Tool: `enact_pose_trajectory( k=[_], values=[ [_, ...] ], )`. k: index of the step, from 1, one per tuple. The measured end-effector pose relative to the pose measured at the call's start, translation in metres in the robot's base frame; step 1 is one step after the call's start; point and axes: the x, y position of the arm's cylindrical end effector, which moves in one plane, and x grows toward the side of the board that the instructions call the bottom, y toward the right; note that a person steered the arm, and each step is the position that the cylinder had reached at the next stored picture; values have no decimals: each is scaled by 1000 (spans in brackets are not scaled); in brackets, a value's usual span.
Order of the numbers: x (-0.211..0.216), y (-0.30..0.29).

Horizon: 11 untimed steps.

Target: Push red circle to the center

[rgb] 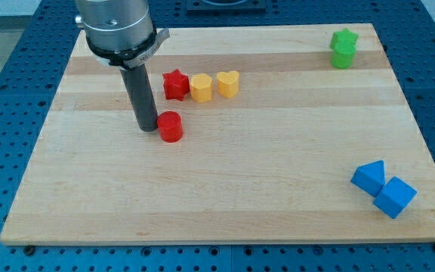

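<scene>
Light wooden board (225, 196) on a blue perforated bench (6, 113). Far left of centre, a row of three touching blocks: red star (175, 85), yellow hexagon (201, 88), yellow heart (227, 84). Just nearer, the red circle (171, 126), a short cylinder, with my tip (147, 127) down on the board, touching its left side. Far right corner: two green blocks (343, 48), touching, shapes unclear. Near right: blue triangle (368, 177) against blue cube (394, 197).

red star (175, 85), yellow blocks (201, 88) — green (343, 48), blue (384, 189)
</scene>
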Motion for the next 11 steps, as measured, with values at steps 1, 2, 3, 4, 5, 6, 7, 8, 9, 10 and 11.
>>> enact_pose_trajectory(
  k=[1,2,3,4,5,6,7,8,9,10,11],
  values=[
    [6,15],
    [7,28],
    [7,25],
    [23,1],
    [35,-4],
    [59,33],
    [54,61],
    [52,61],
    [50,61],
    [58,27],
    [54,17]
  ],
)
